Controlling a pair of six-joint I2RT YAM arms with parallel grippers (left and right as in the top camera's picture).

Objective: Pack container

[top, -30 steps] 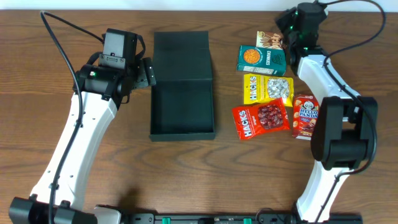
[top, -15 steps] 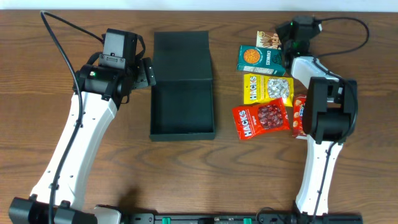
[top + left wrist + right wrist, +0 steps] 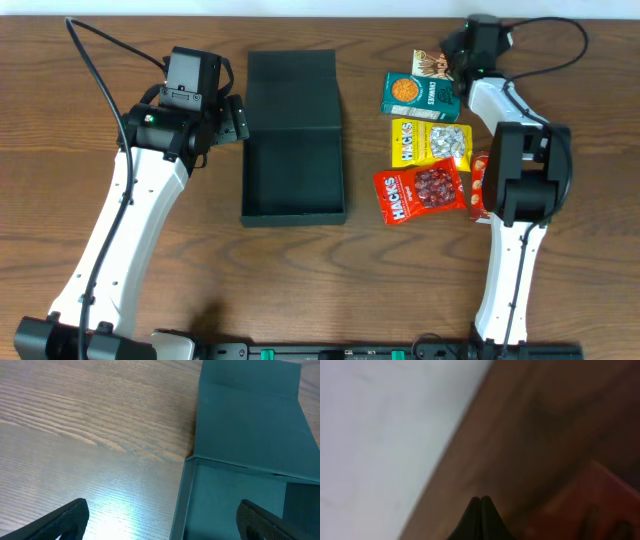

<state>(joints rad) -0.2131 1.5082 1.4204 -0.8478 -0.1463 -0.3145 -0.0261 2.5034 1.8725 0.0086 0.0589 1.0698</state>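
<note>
the left claw (image 3: 162,516) is spread wide, hovering well above the table just left of the dark box (image 3: 294,172), which lies open on the table (image 3: 400,290), lid flat behind it. the right claw (image 3: 481,506) is pressed together, near the snack packets (image 3: 419,190) right of the box.

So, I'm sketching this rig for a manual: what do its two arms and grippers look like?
The left arm and right arm both have long glossy white links joined by chunky black housings. A thin black cable loops off each wrist. The left gripper and right gripper are black, with fingers tapering to narrow tips.
</note>
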